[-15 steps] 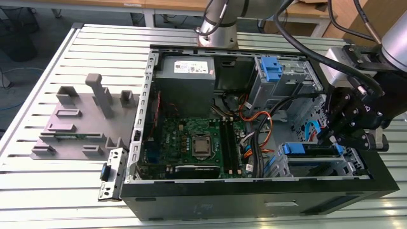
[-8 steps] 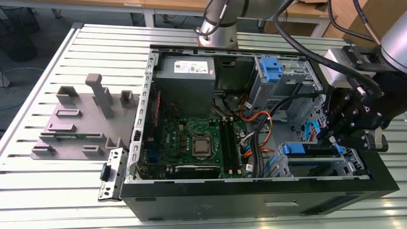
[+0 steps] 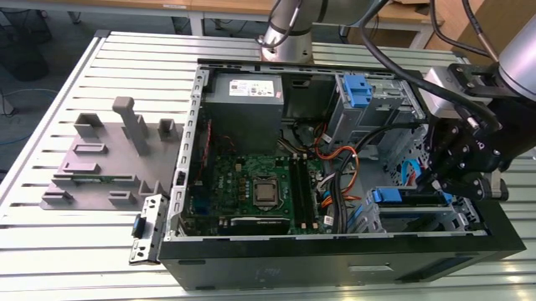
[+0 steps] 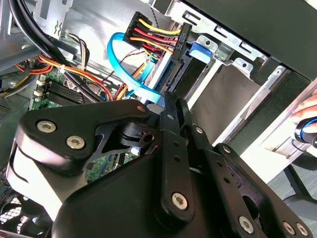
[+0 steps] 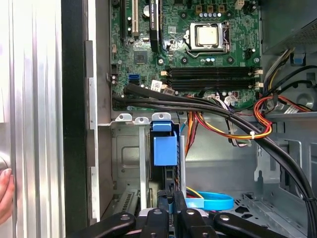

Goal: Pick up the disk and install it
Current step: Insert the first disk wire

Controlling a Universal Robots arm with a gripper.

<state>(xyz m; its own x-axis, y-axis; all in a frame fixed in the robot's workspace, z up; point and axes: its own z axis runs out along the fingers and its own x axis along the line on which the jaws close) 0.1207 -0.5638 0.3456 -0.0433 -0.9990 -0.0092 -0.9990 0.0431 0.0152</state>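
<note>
first wrist view, entry: my gripper [image 5: 172, 206] stood narrowed, fingers pressed together against the rear edge of the disk [image 5: 165, 148] seated upright in its bay [image 5: 124, 153]; a square, straight push along the rails judged best, cables [image 5: 218, 106] kept apart.

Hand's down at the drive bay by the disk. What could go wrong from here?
The blue cable loops right beside the hand, so it could snag or get pinched. The disk stands edge-on in the bay, and if it tilts it may jam. A person's fingers are out at the table edge, away from the work.
</note>
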